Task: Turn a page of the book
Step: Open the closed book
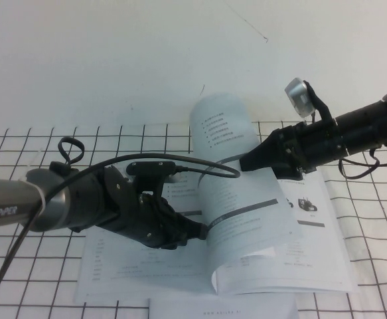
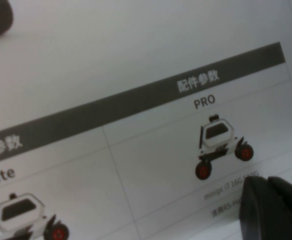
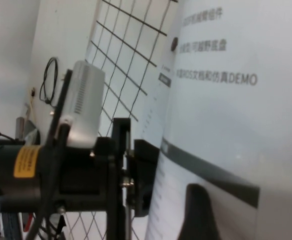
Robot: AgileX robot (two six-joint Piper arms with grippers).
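Standing by the table, I'd say the turn is about half done. On the left, the left gripper [image 1: 180, 229] lies low over the left half of the book [image 1: 147, 269], down by the spine, and looks to be pinning it flat. Its wrist view is filled with a printed table of small white rovers, with one dark fingertip [image 2: 276, 210] just over the paper. The gripper is closed.

In the middle, the page [image 1: 236, 169] stands lifted off the open book, curling up from the spine and bowing tall, its free edge high above the gridded table cover [image 1: 20, 143]. It is neither lying on the right half nor yet laid over to the left.

On the right, the right gripper [image 1: 259, 159] reaches in at mid-height and meets the lifted sheet near a grey bar. Its jaws stand well apart, so I judge it is pushing or propping the page rather than pinching it. In its wrist view one dark finger [image 3: 198, 212] shows against the paper.

What is left, as I read it: carry the sheet over past upright, let it fall onto the left half, and clear the left gripper out of its way. A plain white booklet [image 1: 223, 309] lies at the near edge, untouched.
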